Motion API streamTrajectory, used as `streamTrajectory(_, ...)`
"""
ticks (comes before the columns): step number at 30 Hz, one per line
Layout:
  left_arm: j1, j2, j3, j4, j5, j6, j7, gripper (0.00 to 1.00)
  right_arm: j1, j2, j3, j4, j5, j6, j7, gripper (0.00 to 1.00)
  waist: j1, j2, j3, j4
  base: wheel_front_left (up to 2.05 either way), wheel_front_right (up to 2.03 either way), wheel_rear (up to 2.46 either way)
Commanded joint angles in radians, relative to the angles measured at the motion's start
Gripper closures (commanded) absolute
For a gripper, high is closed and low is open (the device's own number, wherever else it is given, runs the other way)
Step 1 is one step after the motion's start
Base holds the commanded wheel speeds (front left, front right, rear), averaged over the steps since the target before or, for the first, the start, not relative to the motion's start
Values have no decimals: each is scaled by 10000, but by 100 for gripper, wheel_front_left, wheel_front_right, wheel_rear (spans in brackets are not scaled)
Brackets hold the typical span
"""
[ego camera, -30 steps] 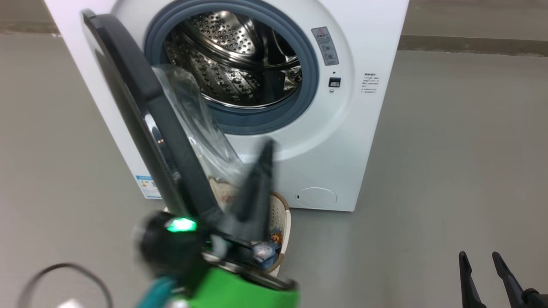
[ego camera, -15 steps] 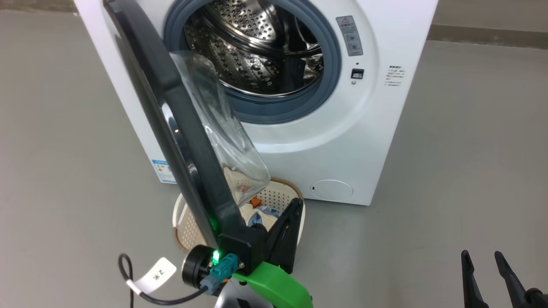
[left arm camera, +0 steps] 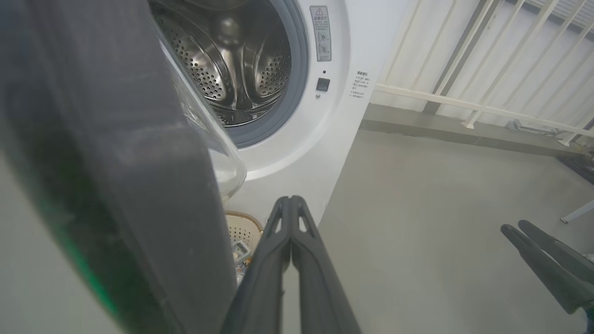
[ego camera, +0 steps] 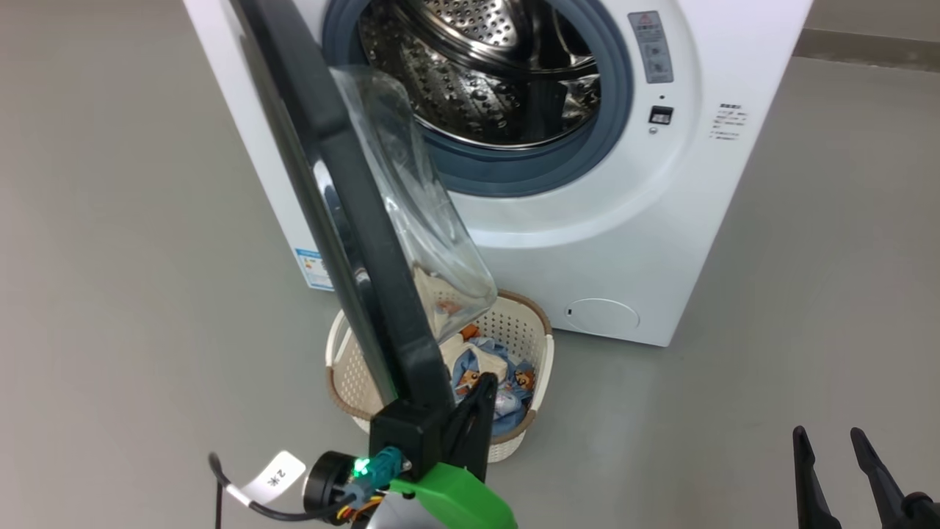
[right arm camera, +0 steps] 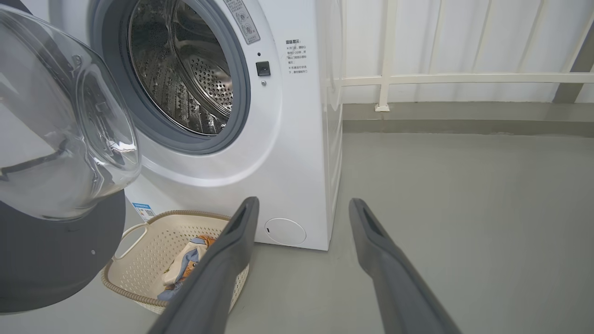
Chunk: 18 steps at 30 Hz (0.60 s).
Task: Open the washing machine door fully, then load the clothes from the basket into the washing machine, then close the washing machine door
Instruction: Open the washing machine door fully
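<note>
The white washing machine (ego camera: 587,242) stands with its steel drum (ego camera: 499,81) exposed. The washing machine door (ego camera: 345,206) hangs swung out to the left, edge-on to me, its glass bowl (ego camera: 418,198) bulging over the basket (ego camera: 540,323). Blue bear-print and cream clothes (ego camera: 514,389) lie inside the basket. My left gripper (ego camera: 485,380) is shut with nothing in it, close beside the door's lower edge, its tips over the clothes. In the left wrist view the left gripper (left arm camera: 290,200) points past the door rim (left arm camera: 116,162). My right gripper (ego camera: 830,441) is open at the lower right, well clear.
Grey floor surrounds the machine. A white railing (right arm camera: 464,79) and a low kerb run behind and to the right of it. A black cable with a white tag (ego camera: 272,476) hangs off my left wrist. Open floor lies right of the basket (right arm camera: 153,241).
The camera has shifted, so the machine sits further right in view. My left gripper has dropped from pointing up beside the door glass to low over the basket. The right gripper has moved only slightly.
</note>
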State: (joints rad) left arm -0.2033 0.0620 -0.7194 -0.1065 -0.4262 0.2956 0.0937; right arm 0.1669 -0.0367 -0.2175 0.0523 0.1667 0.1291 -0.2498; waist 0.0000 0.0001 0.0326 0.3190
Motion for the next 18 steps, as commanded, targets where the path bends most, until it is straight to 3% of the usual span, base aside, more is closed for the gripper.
streamTrajectory(1, -155, 31, 393, -56, -87, 79, -170, 100, -384, -136, 211, -279, -129, 16, -120, 0, 0, -1, 67, 111, 0, 0, 0)
streamTrajectory(18, -167, -31, 521, 845, -336, 318, -707, 100, -295, -159, 232, -262, -119, 16, -120, 0, 0, -1, -51, 542, 0, 0, 0)
